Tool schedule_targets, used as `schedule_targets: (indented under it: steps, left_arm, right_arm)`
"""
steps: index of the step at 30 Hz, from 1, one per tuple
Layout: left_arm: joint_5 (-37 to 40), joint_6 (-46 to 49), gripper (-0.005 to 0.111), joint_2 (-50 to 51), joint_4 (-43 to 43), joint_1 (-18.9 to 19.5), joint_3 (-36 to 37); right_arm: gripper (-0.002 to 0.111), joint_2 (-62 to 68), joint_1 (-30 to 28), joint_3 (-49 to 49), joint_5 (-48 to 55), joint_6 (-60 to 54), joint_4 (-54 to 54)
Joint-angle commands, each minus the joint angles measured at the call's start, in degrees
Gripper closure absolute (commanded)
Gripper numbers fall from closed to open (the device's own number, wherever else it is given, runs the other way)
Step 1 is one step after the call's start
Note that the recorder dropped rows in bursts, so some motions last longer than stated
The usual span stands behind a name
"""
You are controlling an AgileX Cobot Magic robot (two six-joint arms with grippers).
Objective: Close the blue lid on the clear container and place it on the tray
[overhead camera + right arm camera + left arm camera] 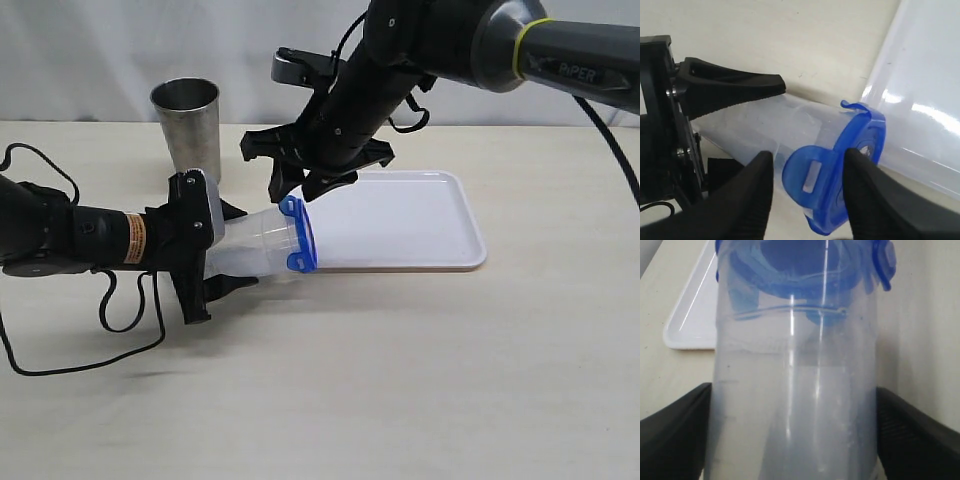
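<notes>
The clear container (258,247) lies nearly level above the table, its base end held in my left gripper (232,250), which is shut on it. The blue lid (300,235) sits on its mouth, facing the tray (420,225). My right gripper (300,190) hangs open just above the lid. In the right wrist view its fingers (752,200) straddle one raised lid flap (810,172), and the lid (860,165) and container (775,117) lie below. The left wrist view shows the container (790,390) between the black fingers (675,440) and the lid (805,265) at its far end.
A grey metal tumbler (187,125) stands behind the left gripper. The white tray lies right of the lid, its corner (687,325) in the left wrist view. Black cable (110,330) loops on the table at the left.
</notes>
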Motion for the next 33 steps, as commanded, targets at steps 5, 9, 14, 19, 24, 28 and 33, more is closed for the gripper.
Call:
schedule_targets:
  steps: [5, 9, 14, 19, 24, 28, 33]
  left_arm:
    - [-0.6, -1.8, 0.107, 0.0, 0.3, -0.2, 0.1]
    - [-0.8, -1.8, 0.107, 0.0, -0.2, -0.2, 0.1]
    - [-1.7, -1.8, 0.107, 0.0, -0.2, -0.2, 0.1]
    - [-1.9, -1.8, 0.107, 0.0, -0.2, -0.2, 0.1]
    - [-1.9, -1.8, 0.107, 0.0, -0.2, -0.2, 0.1]
    - [-2.1, -1.8, 0.107, 0.0, -0.2, -0.2, 0.1]
    - [-2.4, -1.8, 0.107, 0.0, -0.5, -0.2, 0.1]
  right_arm:
    - [0.072, 0.5, -0.4, 0.3, -0.1, 6.0, -9.8]
    - [0.073, 0.8, -0.4, 0.3, -0.8, 4.9, -7.8]
    - [0.073, 0.8, -0.4, 0.3, -1.0, 1.6, -3.4]
    - [0.073, 1.9, -0.4, 0.3, 0.0, 1.6, -3.3]
    - [0.073, 2.5, -0.4, 0.3, 0.8, 1.6, -3.3]
    - [0.073, 2.8, -0.1, 0.3, 1.4, 1.6, -3.3]
    - [0.073, 4.3, -0.1, 0.3, 4.5, 0.8, -3.3]
